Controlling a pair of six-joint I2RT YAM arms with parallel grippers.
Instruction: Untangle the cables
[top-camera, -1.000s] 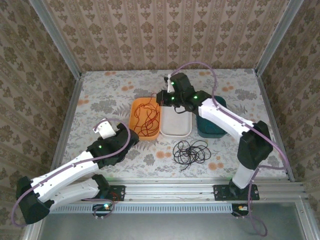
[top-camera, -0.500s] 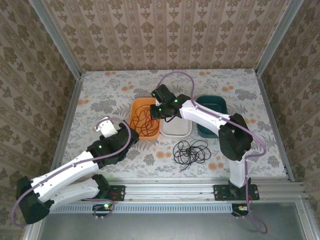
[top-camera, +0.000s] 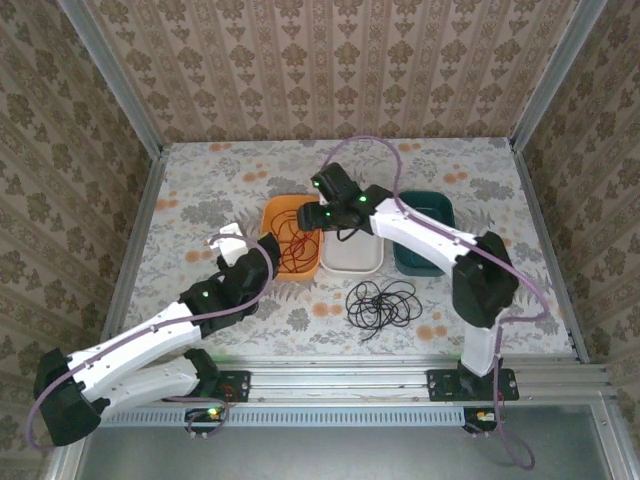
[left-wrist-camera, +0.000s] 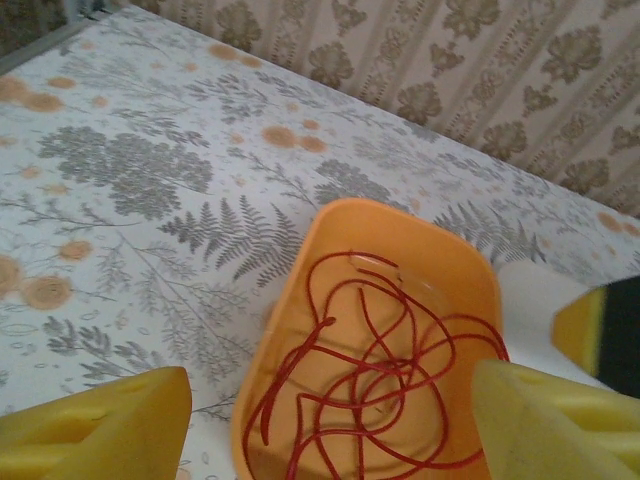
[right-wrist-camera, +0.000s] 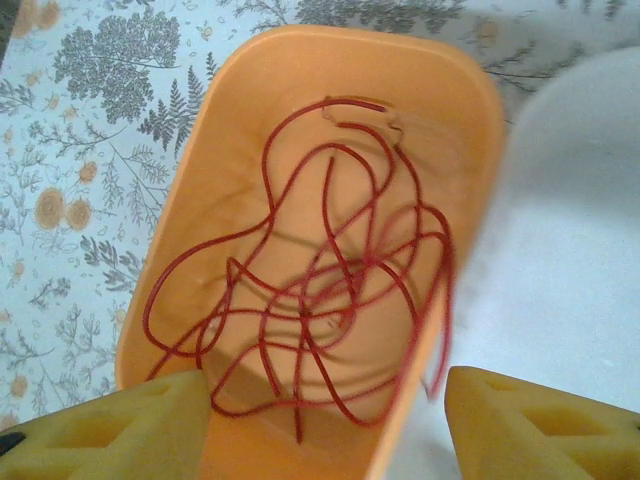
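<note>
A red cable (top-camera: 292, 240) lies in loose loops inside the orange tray (top-camera: 272, 215). In the right wrist view the red cable (right-wrist-camera: 330, 290) fills the orange tray (right-wrist-camera: 240, 60), and one loop hangs over its right rim. My right gripper (right-wrist-camera: 325, 410) hovers over that rim, open, with nothing between its fingers. My left gripper (left-wrist-camera: 330, 420) stands wide open just short of the orange tray (left-wrist-camera: 400, 208), left of the red cable (left-wrist-camera: 390, 370). A black cable (top-camera: 382, 303) sits coiled on the table, nearer the arms. From above, the right gripper (top-camera: 312, 208) and left gripper (top-camera: 250, 250) flank the tray.
A white tray (top-camera: 352, 262) stands right of the orange one, and a teal tray (top-camera: 412, 262) right of that, partly under the right arm. Metal rails and patterned walls close in the table on three sides.
The right gripper moved down at the orange tray's right rim and opened, leaving the red cable in the tray. The left gripper moved closer to the orange tray.
</note>
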